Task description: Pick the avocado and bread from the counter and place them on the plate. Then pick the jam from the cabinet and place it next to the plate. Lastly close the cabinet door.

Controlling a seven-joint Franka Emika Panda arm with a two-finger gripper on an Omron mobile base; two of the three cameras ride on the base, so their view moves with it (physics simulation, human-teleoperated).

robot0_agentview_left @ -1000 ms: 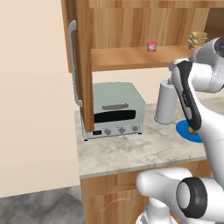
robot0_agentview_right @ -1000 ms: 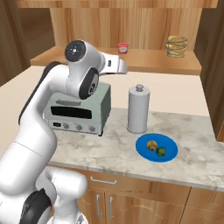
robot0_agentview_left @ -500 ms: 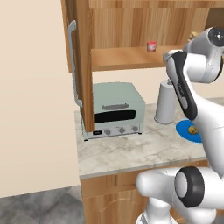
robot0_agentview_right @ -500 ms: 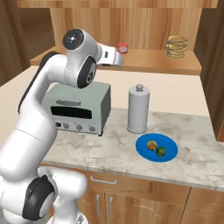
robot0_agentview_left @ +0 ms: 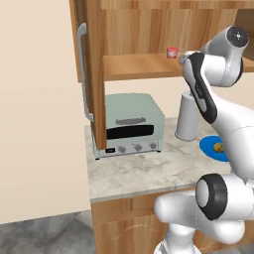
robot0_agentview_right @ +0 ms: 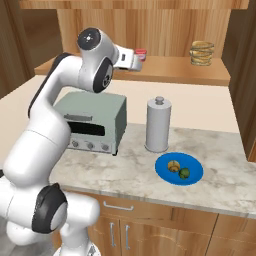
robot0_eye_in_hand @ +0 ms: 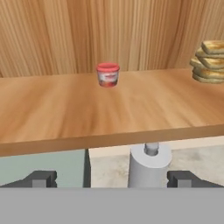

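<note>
The small red jam jar with a pale band (robot0_eye_in_hand: 108, 74) stands on the wooden cabinet shelf (robot0_eye_in_hand: 65, 113), ahead of the wide-open, empty tool (robot0_eye_in_hand: 112, 178), well apart.

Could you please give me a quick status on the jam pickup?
Pincer open, empty, short of shelf edge. Jam upright on cabinet shelf, untouched. Path ahead clear; stacked discs off to the side.

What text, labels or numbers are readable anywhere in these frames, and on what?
None readable.
Jam: pale band around the jar, any print too blurred to read.
Toaster oven: a small dark panel and knobs along the front, markings too small to read.
Steel canister, blue plate, cabinet: no lettering visible.
</note>
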